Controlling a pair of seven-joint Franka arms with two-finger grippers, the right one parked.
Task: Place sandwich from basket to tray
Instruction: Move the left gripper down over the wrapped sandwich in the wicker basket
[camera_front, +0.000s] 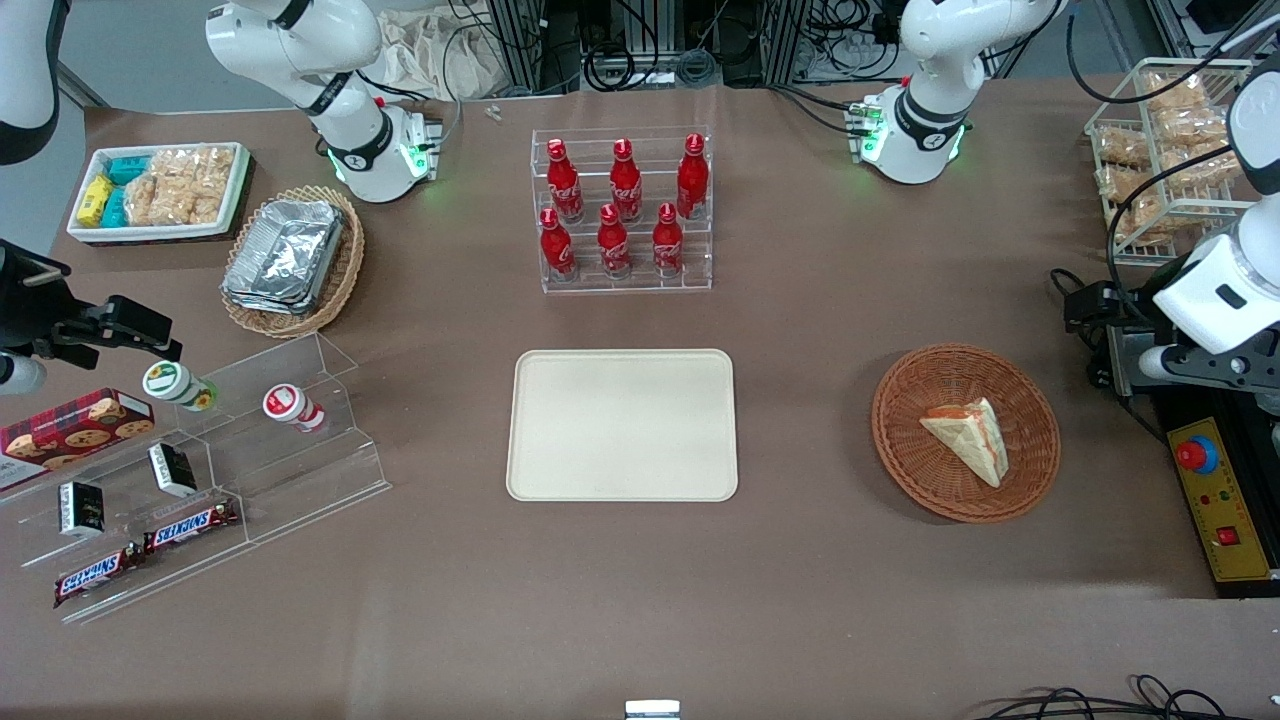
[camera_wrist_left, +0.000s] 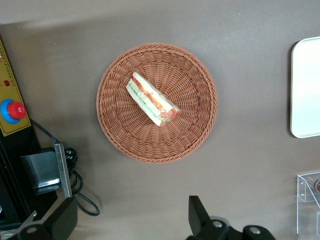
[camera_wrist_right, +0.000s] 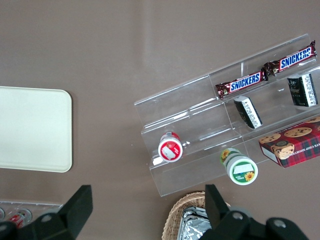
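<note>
My left arm sits at the front view's right edge. Its black two-finger gripper (camera_wrist_left: 127, 220) hangs with fingers spread wide.

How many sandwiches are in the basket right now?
1. The sandwich lies in the basket; none on the tray. The gripper hovers open beside the basket.

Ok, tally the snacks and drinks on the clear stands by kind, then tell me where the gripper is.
Red cola bottles: 6
Snickers bars: 2
Round lidded cups: 2
Small dark packets: 2
Red cookie boxes: 1
Total: 13
The gripper hangs open above the table beside the basket holding the sandwich.
</note>
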